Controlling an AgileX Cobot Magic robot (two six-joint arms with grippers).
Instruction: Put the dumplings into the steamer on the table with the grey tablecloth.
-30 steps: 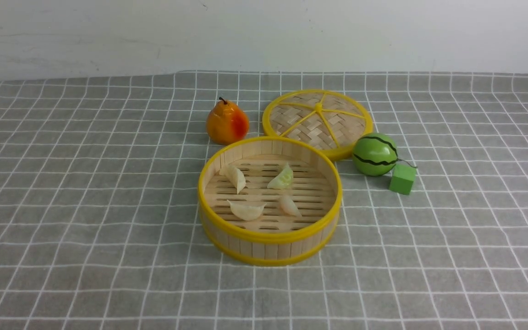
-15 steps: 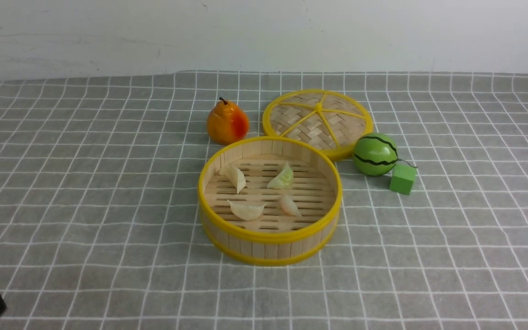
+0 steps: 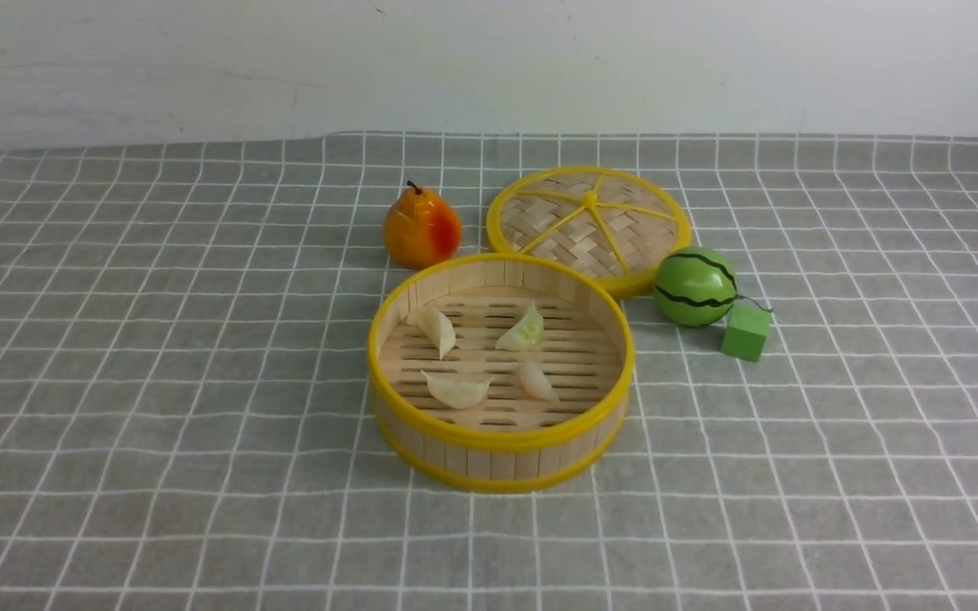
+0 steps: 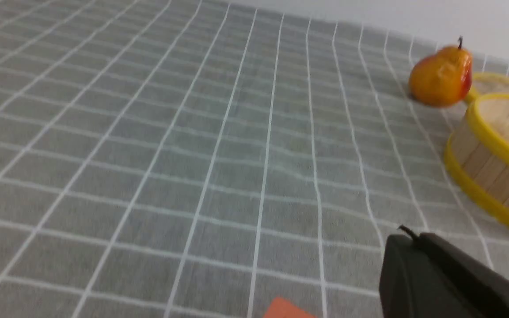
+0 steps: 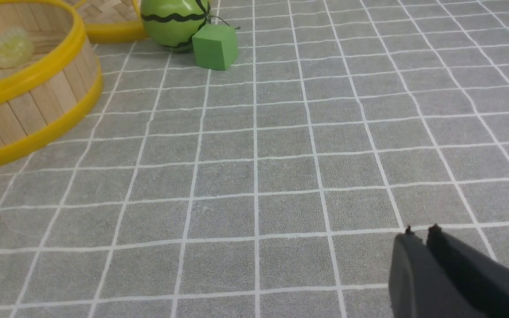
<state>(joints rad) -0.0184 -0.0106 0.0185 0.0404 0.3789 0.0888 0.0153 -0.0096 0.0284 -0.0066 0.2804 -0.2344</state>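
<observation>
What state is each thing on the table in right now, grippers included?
Steamer: upright, uncovered.
Dumplings: all four inside the steamer.
Lid: off, behind the steamer.
Pear: upright.
Left gripper: shut, empty.
Right gripper: shut, empty.

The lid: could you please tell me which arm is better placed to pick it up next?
Right, probably. The lid lies behind the steamer, toward the robot's right, beside the watermelon; the pear stands on its left side. The right gripper is empty.
</observation>
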